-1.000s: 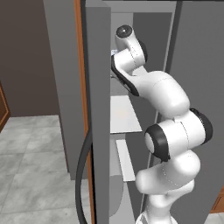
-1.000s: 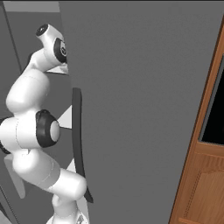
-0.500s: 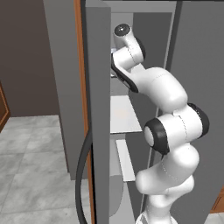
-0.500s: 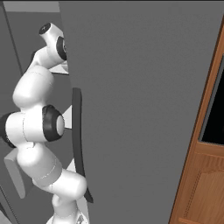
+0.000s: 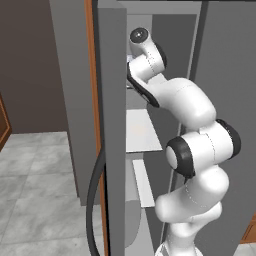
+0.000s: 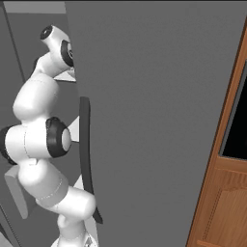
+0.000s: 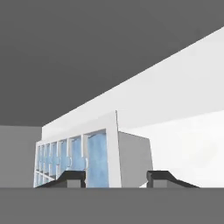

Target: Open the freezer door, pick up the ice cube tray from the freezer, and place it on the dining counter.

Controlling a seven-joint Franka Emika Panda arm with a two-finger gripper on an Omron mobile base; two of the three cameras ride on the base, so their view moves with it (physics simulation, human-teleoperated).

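The freezer door [image 5: 112, 130] stands swung open, edge-on, with its dark curved handle [image 5: 92, 200] low on the left. My arm [image 5: 150, 65] reaches into the freezer [image 5: 172, 40] at an upper shelf. The ice cube tray [image 7: 98, 159], pale blue cells in a white frame, lies on a white shelf [image 7: 188, 144] right in front of the hand. My gripper [image 7: 117, 177] straddles the tray's near end, one fingertip [image 7: 74, 177] before the cells and the other at the tray's outer wall. The fingers stand apart, and I cannot tell if they touch it. The dining counter is out of view.
Lower white shelves [image 5: 137, 130] sit under my arm inside the compartment. The plain grey fridge door [image 6: 154, 106] with its own dark handle [image 6: 85, 144] closes off the right side. A wooden cabinet [image 6: 224, 193] stands further right. Grey tiled floor [image 5: 35, 190] lies left of the open door.
My wrist has moved a little up and deeper into the freezer, the elbow following. The jaws have drawn closer together around the tray's end.
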